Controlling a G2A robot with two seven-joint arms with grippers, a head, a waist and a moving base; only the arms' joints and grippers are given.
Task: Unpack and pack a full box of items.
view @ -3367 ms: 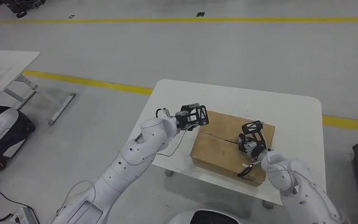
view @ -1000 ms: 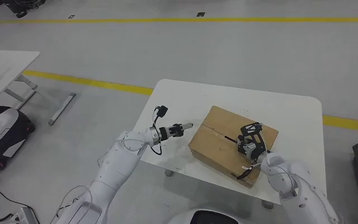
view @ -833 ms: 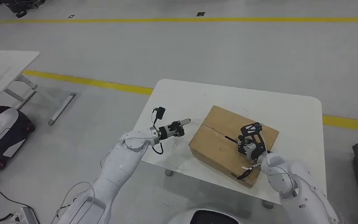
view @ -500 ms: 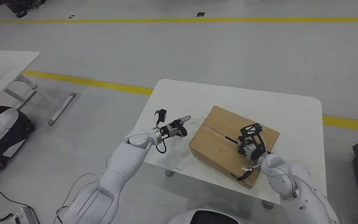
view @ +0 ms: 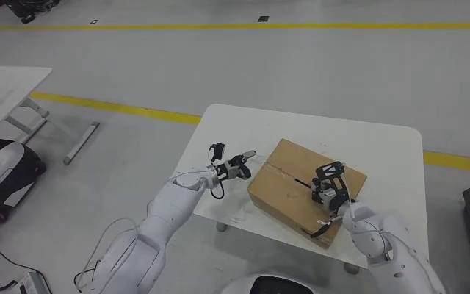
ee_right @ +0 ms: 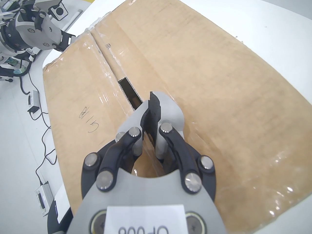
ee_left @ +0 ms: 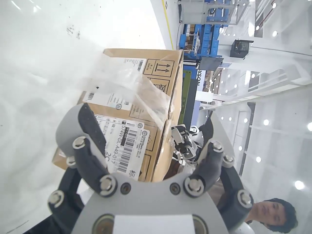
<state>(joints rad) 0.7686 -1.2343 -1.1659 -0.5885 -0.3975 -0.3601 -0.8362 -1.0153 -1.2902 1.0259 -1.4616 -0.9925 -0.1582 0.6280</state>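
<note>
Your left gripper [view: 244,163] is no longer above the box [view: 286,184]. 3.4 s ago it hangs spread over the left end of the lid, close to the taped seam. Now it sits low, just beside that end face, with its fingers apart and pointed at the cardboard. Over the last second it edges slightly nearer that end, and the arm behind it folds in closer to the box. The box itself sits turned a little clockwise, seen from above.
</note>
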